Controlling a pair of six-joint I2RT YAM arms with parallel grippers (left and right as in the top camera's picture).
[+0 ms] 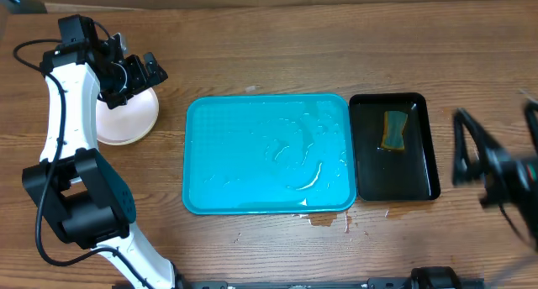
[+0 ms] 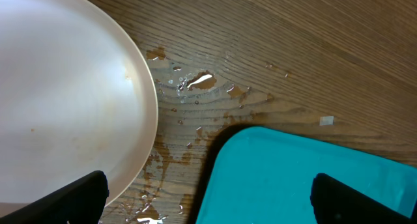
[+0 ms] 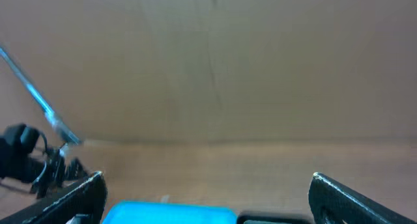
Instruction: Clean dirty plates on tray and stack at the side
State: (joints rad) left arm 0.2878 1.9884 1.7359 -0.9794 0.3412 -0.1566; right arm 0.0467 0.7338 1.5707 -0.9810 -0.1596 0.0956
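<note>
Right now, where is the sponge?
In the overhead view, the sponge lies in the black tray, toward its far end, just right of the blue tray.

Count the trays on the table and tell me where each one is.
2. The turquoise tray lies mid-table; the black tray sits just to its right, holding a sponge. None appears hidden.

One turquoise tray [image 1: 227, 159], one black tray [image 1: 420, 171] and one sponge [image 1: 393, 130] are counted. Under the left jaws one white plate [image 1: 130, 121] is seen; whether others lie beneath cannot be told. Two arms [image 1: 60, 112] [image 1: 496, 165] are counted.
</note>
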